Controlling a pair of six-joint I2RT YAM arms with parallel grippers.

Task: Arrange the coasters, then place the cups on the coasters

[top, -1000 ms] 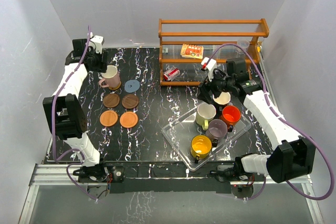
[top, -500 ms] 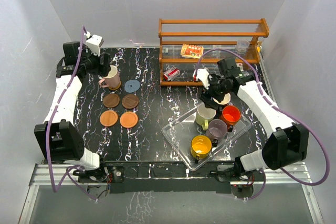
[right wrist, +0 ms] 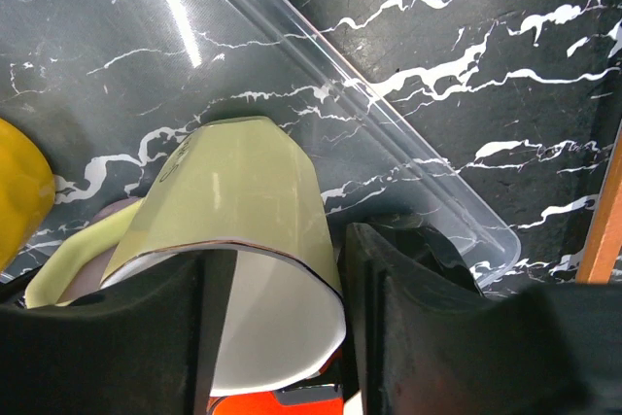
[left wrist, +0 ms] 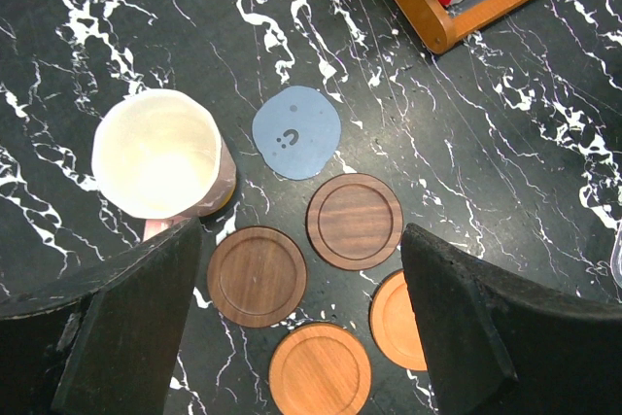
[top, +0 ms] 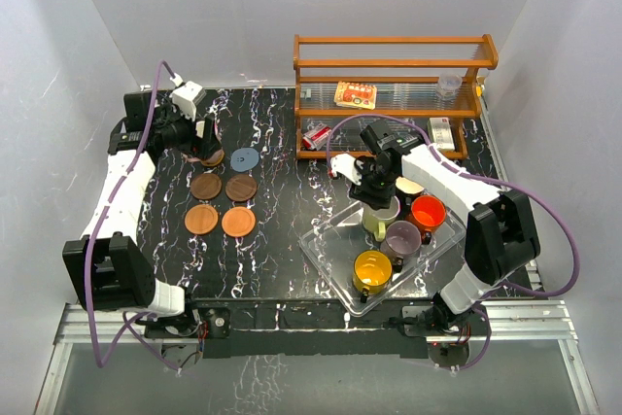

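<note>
Top external view, surface: black marble-patterned surface with white veins, shut in by plain white walls on three sides.
Rack: orange-brown wooden rack at the back right. On its shelves are an orange-yellow packet, a red-and-white carton and a small clear tumbler.
Tray: clear rectangular plastic tray, front right and set askew. It holds a yellow cup, a mauve cup, an orange-red cup and a pale olive-cream cup. At the back, behind the right arm, is a cup showing only its white inside.
Pink cup: pale pink cup with a cream inside, upright on an orange-brown coaster whose edge peeks out beneath.
Coasters: on the left half, a blue-grey round coaster lies just beside the pink cup. Nearer are two dark brown wooden coasters, then two orange-brown wooden coasters, all flat and bare.
Left gripper: left gripper spread wide, holding nothing, above the coaster block and apart from the pink cup.
Right gripper: right gripper straddles one side of the pale olive-cream cup's rim in the tray, one finger over the opening and the other outside the wall.
Change: a second ago the left gripper sat lower and narrower at the pink cup; it has since lifted clear and widened. The right gripper has come down to the olive-cream cup and narrowed. Cups and coasters lie as before.
</note>
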